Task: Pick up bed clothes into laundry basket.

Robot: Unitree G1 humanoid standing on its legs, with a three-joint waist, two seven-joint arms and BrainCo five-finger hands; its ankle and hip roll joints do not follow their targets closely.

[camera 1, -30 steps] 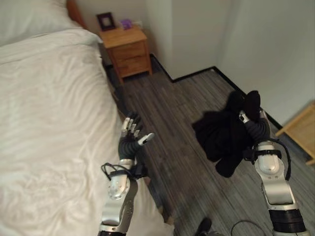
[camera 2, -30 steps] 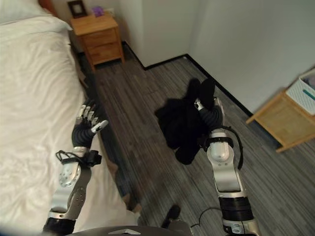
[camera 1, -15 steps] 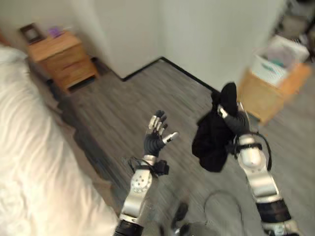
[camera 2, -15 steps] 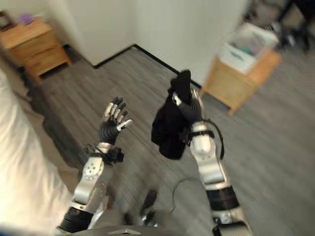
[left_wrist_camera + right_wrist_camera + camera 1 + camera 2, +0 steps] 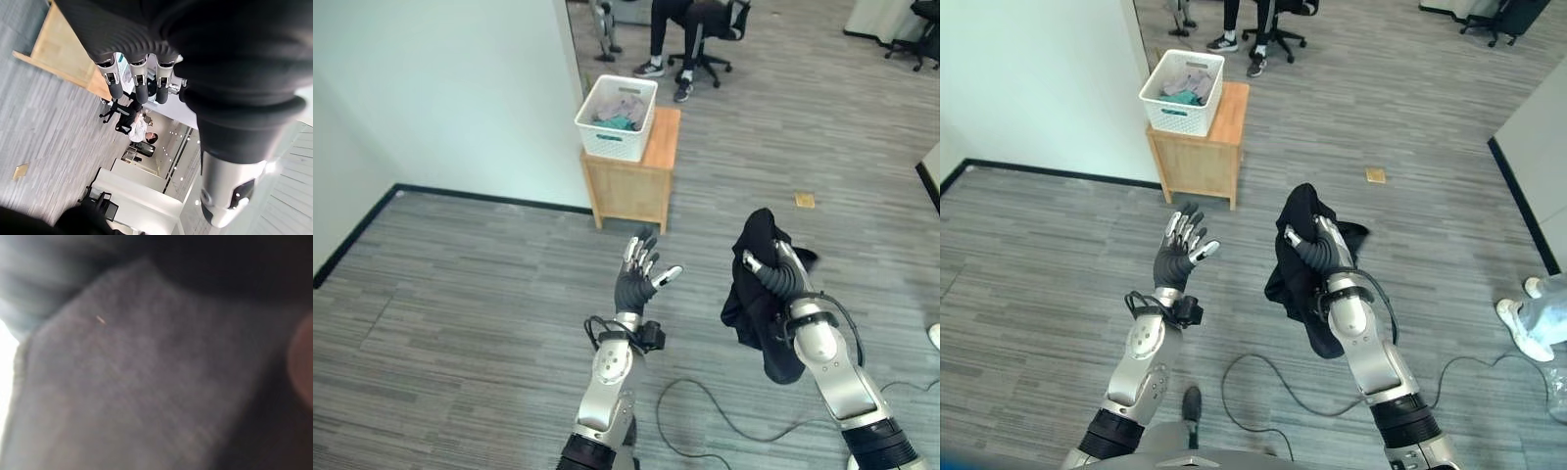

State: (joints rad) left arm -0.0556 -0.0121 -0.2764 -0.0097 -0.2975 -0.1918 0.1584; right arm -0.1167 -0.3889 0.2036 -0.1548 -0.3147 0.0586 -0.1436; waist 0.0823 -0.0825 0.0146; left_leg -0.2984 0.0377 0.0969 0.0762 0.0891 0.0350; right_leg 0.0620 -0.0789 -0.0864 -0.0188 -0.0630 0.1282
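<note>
A crumpled black cloth garment (image 5: 756,294) hangs in the air from the right hand (image 5: 771,270), whose fingers curl over its upper folds and clamp it; most of the fabric droops below and to the inner side of that hand, above the grey wood-plank floor (image 5: 460,294). In the right wrist view, dark grey fabric lies right up against the camera.

The left hand (image 5: 639,279) is raised just beside the garment, apart from it, with fingers straight and spread and the thumb out to the side, holding nothing.

Well beyond both hands, a white slotted plastic laundry basket (image 5: 616,117) stands on a small light wooden cabinet (image 5: 631,181) set against a pale wall (image 5: 440,88); the basket already contains some light and teal cloth. Farther past the basket, a person's legs (image 5: 666,39) show at a black wheeled office chair (image 5: 715,24). A small tan square (image 5: 804,200) lies on the floor beyond the right hand.
</note>
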